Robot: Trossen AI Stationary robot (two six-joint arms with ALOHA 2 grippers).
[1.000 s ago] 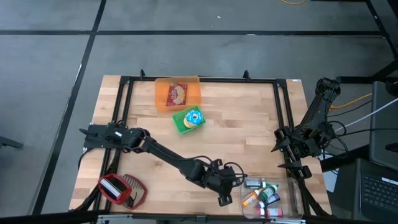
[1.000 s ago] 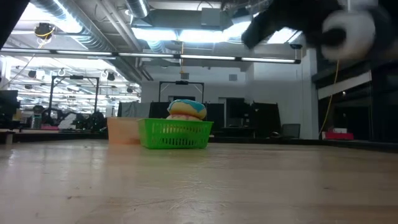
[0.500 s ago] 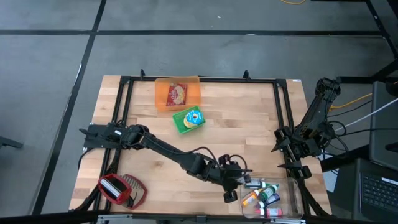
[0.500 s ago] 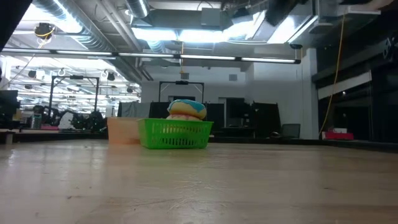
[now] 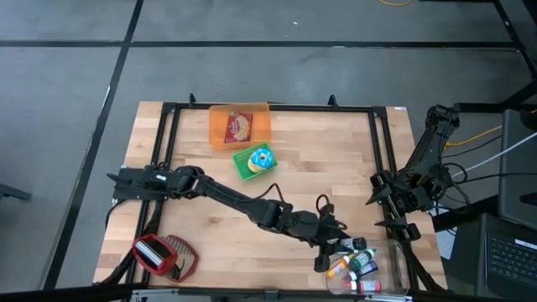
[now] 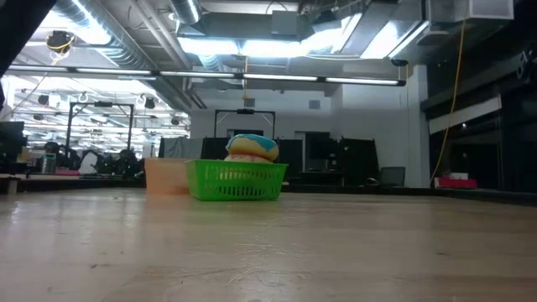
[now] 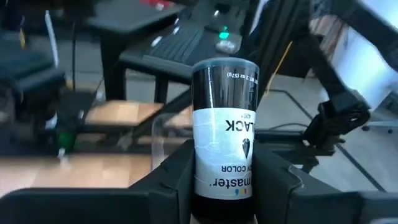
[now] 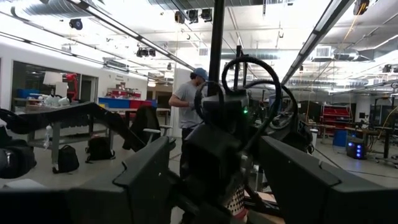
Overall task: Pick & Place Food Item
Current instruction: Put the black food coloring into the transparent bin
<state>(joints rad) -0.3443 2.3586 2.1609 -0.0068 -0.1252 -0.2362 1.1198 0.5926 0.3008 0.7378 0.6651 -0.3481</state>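
Fingers point(image 7: 177, 180) of the left gripper point(image 7: 225, 186) are pressing on both sides of a small black-capped bottle point(image 7: 225, 134), holding it by its white label while the base end is sticking out past them. In the high view the left gripper point(image 5: 329, 252) is hanging at about five o'clock on the table point(image 5: 336, 159), right at the edge of the clear bin point(image 5: 398, 273) that is holding other little coloured bottles.

This bottle is looking light, rigid and smooth, so the glossy label could slip if the squeeze is slack; a grip across the round body near its middle, as now, seems the sound place. Being a slim cylinder, it would probably roll if laid down on its side.

Over at about twelve o'clock a green basket point(image 5: 253, 161) is carrying a rounded, colourful food item point(image 5: 262, 158), with an orange bin point(image 5: 239, 126) just beyond it.

Off at three o'clock, just inside the table's edge, the right gripper point(image 5: 394, 197) is waiting with its fingers spread wide and nothing between them.
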